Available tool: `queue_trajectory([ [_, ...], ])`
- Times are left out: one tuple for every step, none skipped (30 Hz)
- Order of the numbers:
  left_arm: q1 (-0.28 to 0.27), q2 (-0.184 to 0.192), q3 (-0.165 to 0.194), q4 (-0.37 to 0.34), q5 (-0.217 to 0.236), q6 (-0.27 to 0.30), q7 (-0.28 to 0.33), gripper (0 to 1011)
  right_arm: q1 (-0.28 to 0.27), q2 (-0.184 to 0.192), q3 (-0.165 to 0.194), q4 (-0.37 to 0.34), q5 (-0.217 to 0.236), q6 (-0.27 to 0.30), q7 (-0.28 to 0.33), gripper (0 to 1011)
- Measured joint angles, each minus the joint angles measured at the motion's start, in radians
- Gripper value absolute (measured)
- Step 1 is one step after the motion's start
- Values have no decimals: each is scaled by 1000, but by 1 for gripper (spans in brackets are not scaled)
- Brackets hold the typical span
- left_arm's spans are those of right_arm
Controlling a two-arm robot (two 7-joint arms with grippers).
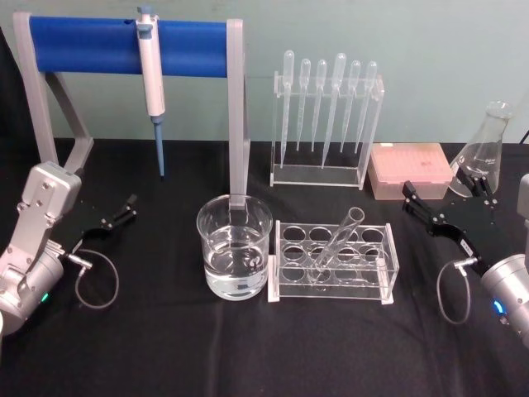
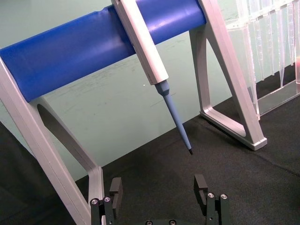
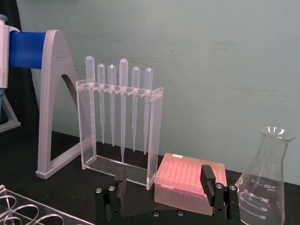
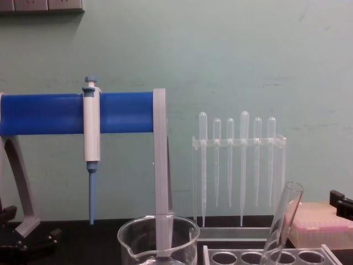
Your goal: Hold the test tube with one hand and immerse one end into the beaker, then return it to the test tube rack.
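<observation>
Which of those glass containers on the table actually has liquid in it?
The beaker, the wide glass left of the clear rack, holds clear liquid. The test tube leaning in that rack and the conical flask at the back right look empty.

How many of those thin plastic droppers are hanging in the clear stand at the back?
6, hanging side by side in one row in the clear stand behind the tube rack: pipettes.

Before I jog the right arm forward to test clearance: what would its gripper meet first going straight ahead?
Probably the pink tip box: it sits directly beyond the open right gripper, with the flask off to one side. Depth is uncertain.
</observation>
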Motion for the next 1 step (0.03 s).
queue_trajectory([
  [0,0,0,0,0,0,0,1000,0,0,0,0,0,0,0,1003],
])
